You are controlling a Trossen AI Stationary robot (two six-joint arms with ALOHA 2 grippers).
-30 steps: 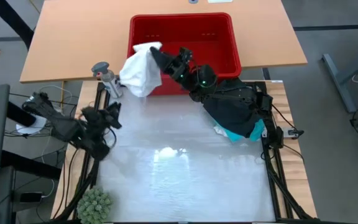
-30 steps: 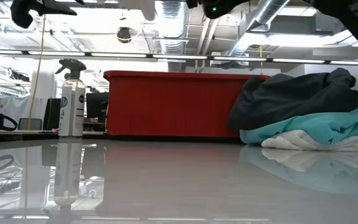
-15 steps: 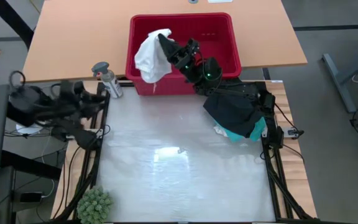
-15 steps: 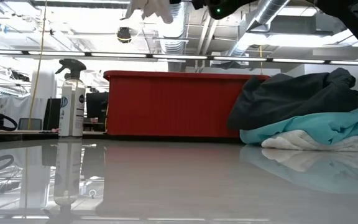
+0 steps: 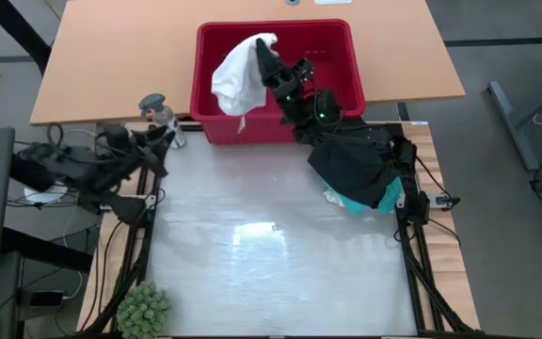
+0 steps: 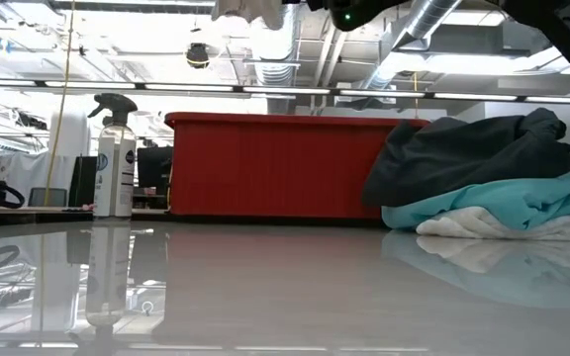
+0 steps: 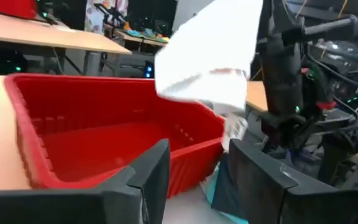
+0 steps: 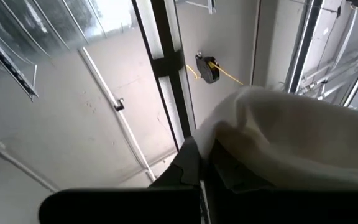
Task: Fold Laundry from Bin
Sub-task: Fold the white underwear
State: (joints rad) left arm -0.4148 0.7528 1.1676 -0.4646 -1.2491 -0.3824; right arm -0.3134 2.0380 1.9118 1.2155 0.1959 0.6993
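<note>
The red bin stands beyond the table's far edge. My right gripper is raised over it, fingers slanting upward, shut on a white garment that also shows in the left wrist view. Black clothing lies in a heap on a turquoise shirt at the table's right, with a pale piece under them. My left gripper is open and holds nothing, level at the table's far left corner, facing the bin. My right gripper pinches a bunched part of the white garment between its two fingers, which slant upward from the table's right side. The garment hangs from them toward the left, lifted clear above the bin's left half. One layer or several, I cannot tell.
A spray bottle stands at the far left corner, right by my left gripper. A green plant ball sits at the near left corner. The middle of the glossy table is bare.
My right gripper has gone up and toward the far edge with the white garment, carrying it from the bin's near left corner to over the bin. My left arm has risen, rolled its wrist and swung toward the far edge near the spray bottle.
</note>
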